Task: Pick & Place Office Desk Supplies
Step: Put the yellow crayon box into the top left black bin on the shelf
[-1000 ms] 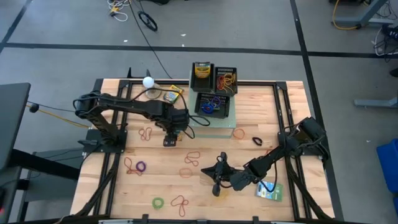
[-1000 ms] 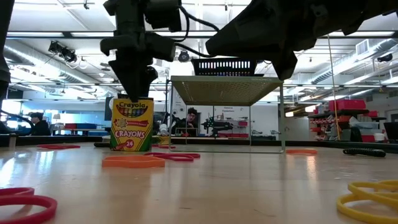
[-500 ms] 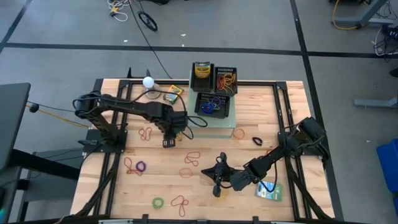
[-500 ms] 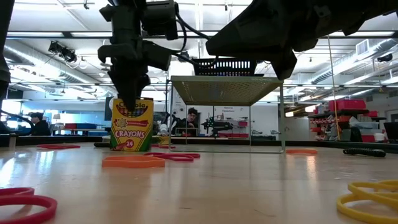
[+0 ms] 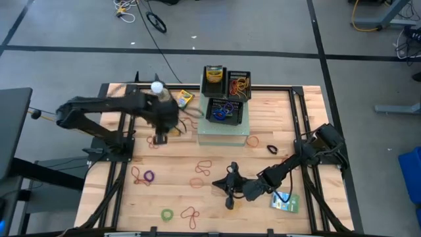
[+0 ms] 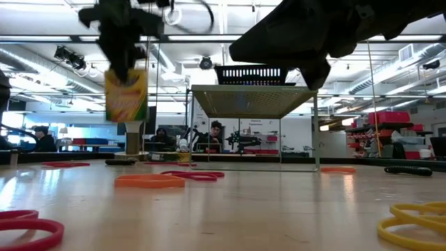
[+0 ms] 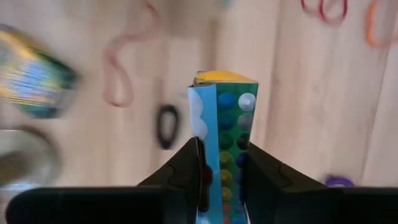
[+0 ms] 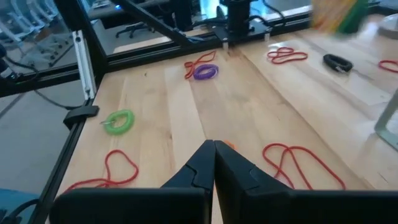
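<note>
A yellow-green crayon box [image 6: 125, 96] hangs above the table on the left, with my left gripper [image 5: 161, 131] shut on its upper end; the left wrist view shows the same box [image 7: 225, 124] between the two dark fingers. My right gripper [image 5: 229, 189] rests low over the table's near middle, shut and with nothing in it [image 8: 214, 155]. Rubber bands lie flat on the wood: purple [image 5: 149, 176], green [image 5: 167, 214], red [image 5: 191, 215], orange [image 5: 252, 141], black [image 5: 272, 149]. A green-blue packet [image 5: 286, 203] lies at the near right. My left gripper pinches the crayon box near its upper end [image 7: 216, 177] between its two fingers [image 7: 186, 168], one on each opposite side. The fingers come from above, pointing down. The box hangs below them, clear of the table and slightly tilted [image 6: 127, 111].
A raised platform [image 5: 223, 128] at the far middle carries black baskets, one with crayon boxes [image 5: 214, 79], others with rubber bands [image 5: 238, 83]. A white ball [image 5: 156, 86] on its base and another packet [image 5: 183, 100] sit at the far left. Bare wood lies between the scattered bands.
My left gripper came down on the standing crayon box, took hold of its top, and lifted it clear of the table. It has carried the box up and toward the table's left and far side. My right arm has kept still.
</note>
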### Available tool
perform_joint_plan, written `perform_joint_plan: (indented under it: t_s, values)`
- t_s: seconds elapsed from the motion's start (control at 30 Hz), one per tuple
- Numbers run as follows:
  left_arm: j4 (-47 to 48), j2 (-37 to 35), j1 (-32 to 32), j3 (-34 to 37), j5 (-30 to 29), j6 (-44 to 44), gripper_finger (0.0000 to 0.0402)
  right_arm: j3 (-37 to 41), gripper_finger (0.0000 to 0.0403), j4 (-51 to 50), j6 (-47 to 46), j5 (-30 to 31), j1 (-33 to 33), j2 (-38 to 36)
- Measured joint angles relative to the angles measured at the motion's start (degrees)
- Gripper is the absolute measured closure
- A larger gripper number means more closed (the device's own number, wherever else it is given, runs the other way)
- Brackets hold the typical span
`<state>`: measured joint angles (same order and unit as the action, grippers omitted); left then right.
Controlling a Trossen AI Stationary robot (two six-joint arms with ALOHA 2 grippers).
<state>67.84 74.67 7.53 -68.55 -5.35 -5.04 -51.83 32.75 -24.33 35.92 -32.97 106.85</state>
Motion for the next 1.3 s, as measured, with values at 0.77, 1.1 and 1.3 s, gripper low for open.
perform_joint_plan:
  t_s: [0.77, 1.1, 1.3]
  values:
    - [6.8, 33.9, 16.2, -61.3, 5.1, -23.0, 0.0312, 0.0, 0.0389, -0.4, 8.9, -26.9, 12.5, 0.0]
    - [3.5, 40.1, 18.3, -66.1, -0.8, -25.2, 0.0312, 0.0, 0.0389, -0.5, 10.3, -27.6, 12.5, 0.0]
    - [2.8, 40.2, 18.2, -66.1, -1.0, -25.1, 0.0312, 0.0, 0.0389, -0.4, 11.3, -27.8, 12.5, 0.0]
